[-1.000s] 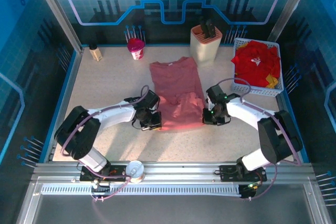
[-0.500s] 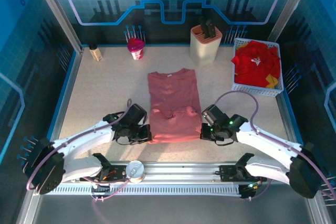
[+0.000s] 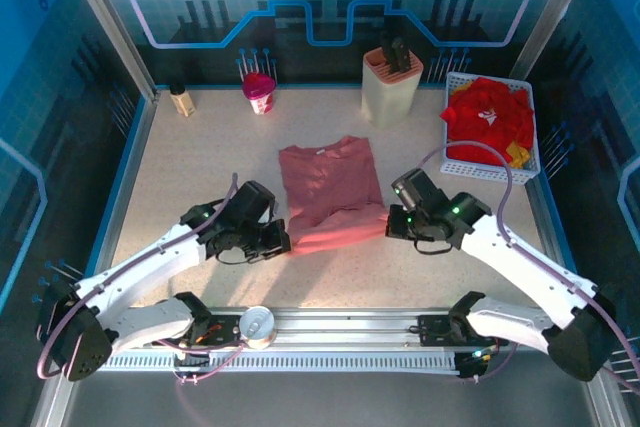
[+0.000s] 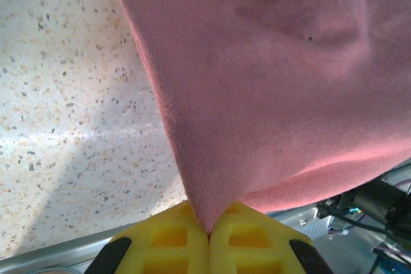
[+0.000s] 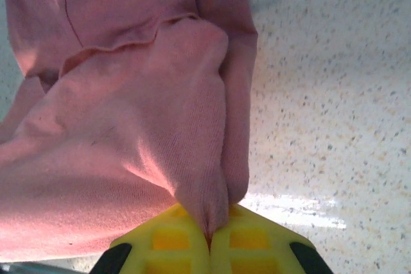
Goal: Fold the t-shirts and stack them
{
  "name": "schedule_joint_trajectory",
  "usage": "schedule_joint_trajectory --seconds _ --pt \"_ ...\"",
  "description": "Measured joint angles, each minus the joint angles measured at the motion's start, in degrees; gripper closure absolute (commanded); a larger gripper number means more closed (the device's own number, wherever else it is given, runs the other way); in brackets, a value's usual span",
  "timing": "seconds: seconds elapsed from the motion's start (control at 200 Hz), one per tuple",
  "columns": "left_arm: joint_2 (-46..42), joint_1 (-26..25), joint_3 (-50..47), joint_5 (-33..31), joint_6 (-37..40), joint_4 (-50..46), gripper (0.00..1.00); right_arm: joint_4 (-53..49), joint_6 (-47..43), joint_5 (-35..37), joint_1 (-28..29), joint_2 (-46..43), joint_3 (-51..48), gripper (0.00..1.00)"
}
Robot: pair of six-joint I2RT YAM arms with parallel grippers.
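- White mesh basket (image 3: 487, 173), far right of the surface (image 3: 190, 177): holds red t-shirts (image 3: 488, 115) heaped, with a bit of yellow cloth (image 3: 516, 155) at its near right corner.
- Cream block (image 3: 391, 89): dark handles stand in it.
- Salmon-pink t-shirt (image 3: 328, 187): mid-surface, collar at the far end.
- Left hand (image 3: 283, 243): closed on the shirt's near left corner.
- Right hand (image 3: 392, 227): closed on the near right corner.
- Change: both hands have risen higher above the surface; the shirt's outline is shorter.

We overlook the whole table (image 3: 200, 152) from above; both wrist views sit close on its pink t-shirt (image 3: 330, 185).
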Motion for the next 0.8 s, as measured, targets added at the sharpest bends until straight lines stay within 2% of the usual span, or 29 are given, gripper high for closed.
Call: schedule_joint_trajectory --seconds 0.2,0.345,0.801 --pt "4.9 4.9 4.7 1.6 2.2 0.0 1.0 1.2 -4.6 -3.0 -5.4 5.1 3.7 1.0" --pt "9.5 6.5 10.7 1.8 4.8 -0.2 1.0 1.9 -7.2 -4.0 -8.6 8.7 7.2 1.0" --pt "19.6 12.8 18.8 3.2 11.0 -0.8 1.0 4.5 -12.4 -6.2 -12.6 18.3 14.9 1.0"
